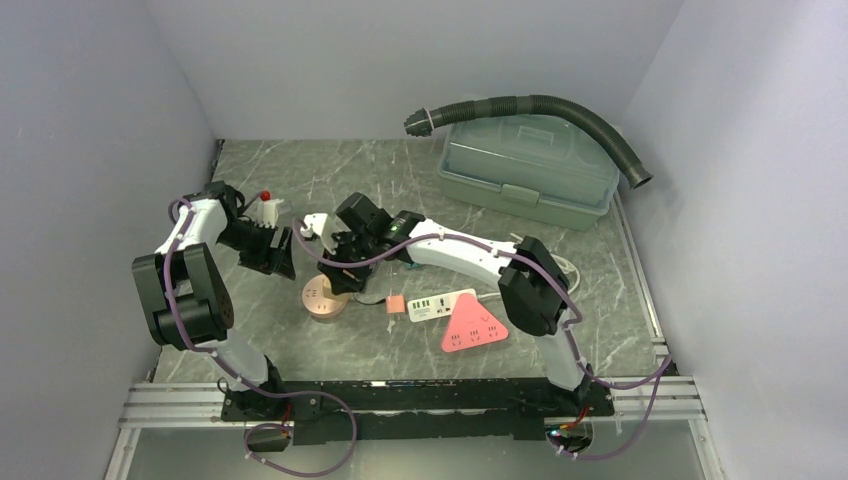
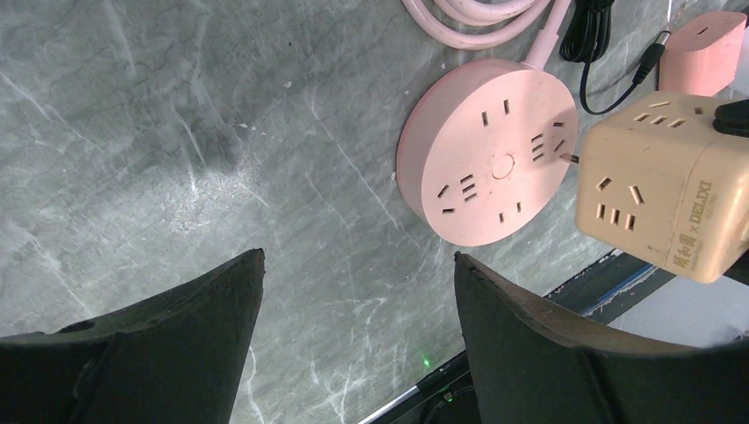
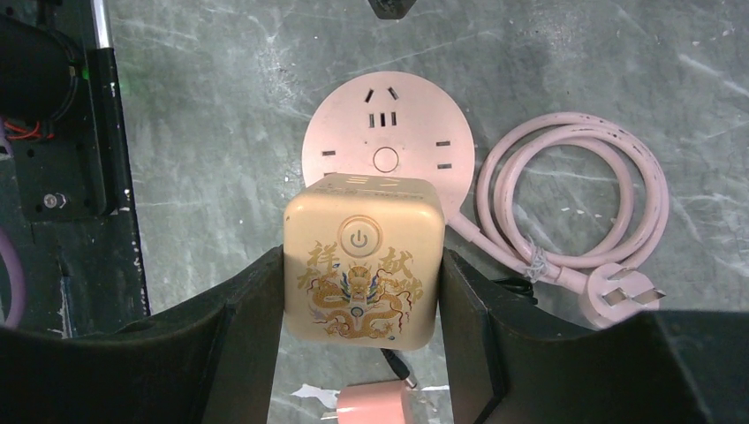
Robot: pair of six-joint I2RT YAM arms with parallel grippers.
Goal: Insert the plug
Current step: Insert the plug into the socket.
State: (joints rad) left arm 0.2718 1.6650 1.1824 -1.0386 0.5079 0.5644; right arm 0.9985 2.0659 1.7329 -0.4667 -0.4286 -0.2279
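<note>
Misalignment is the main danger now. The right tool [image 3: 362, 296] grips the cube plug [image 3: 362, 265] by two opposite side faces and holds it above the right part of the round pink socket [image 3: 386, 124]. In the left wrist view one metal pin [image 2: 570, 159] of the cube points at the slots near the edge of the disc, but I cannot tell if it touches them. If the pins do not meet the correct slots, I judge that pressing down would only push the disc across the smooth table [image 2: 177, 132], or tilt the cube in the grip, because nothing holds the disc in place. The left tool [image 2: 358, 265] hangs wide open and empty over bare table beside the disc, so it gives no support. The pink cable [image 3: 574, 203], coiled just beside the disc, could also pull on it. The cube is cream coloured with rounded corners. It has a power button [image 3: 359, 238] and a gold dragon drawing on the top face, socket holes on the side faces, and printed brand letters on one side.
</note>
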